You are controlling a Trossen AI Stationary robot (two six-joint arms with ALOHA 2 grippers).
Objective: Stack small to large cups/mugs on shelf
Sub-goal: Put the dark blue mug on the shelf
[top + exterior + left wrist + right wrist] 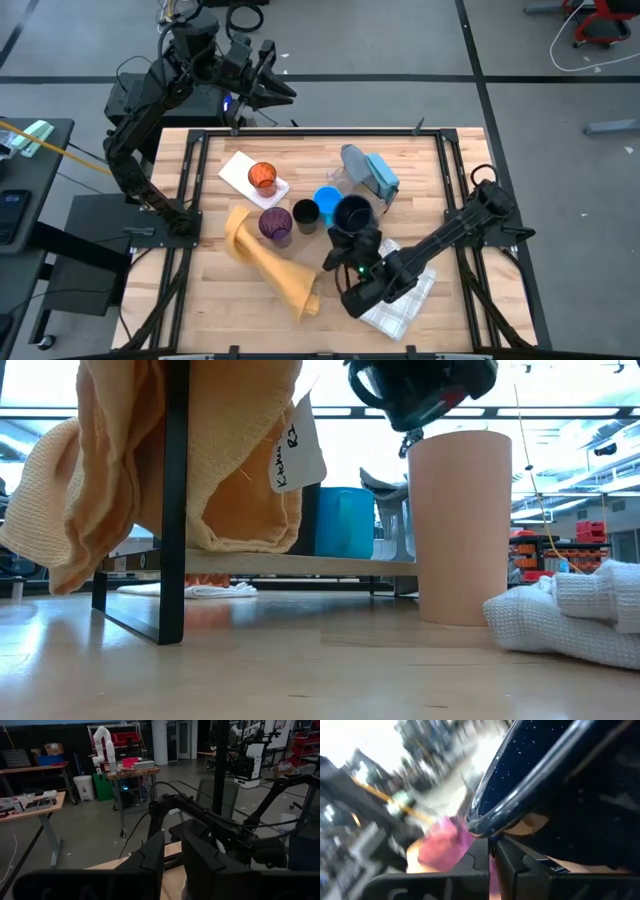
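Wooden tabletop (200,310), black-framed, is seen from above w/ both arms. Dark navy mug (353,213) is found near centre, just beside bright blue mug (327,203); its speckled rim is pinched by right gripper (349,238), fingers nearly closed on the rim per wrist view. Black cup (305,215) and purple cup (276,224) are lined up to the left of these; orange cup (262,177) is set on a white napkin (240,170). Yellow cloth (270,262) is draped across the front, white waffle towel (405,300) under right arm. Left gripper (283,90) is parked beyond table's far edge, fingers slightly apart, nothing held.
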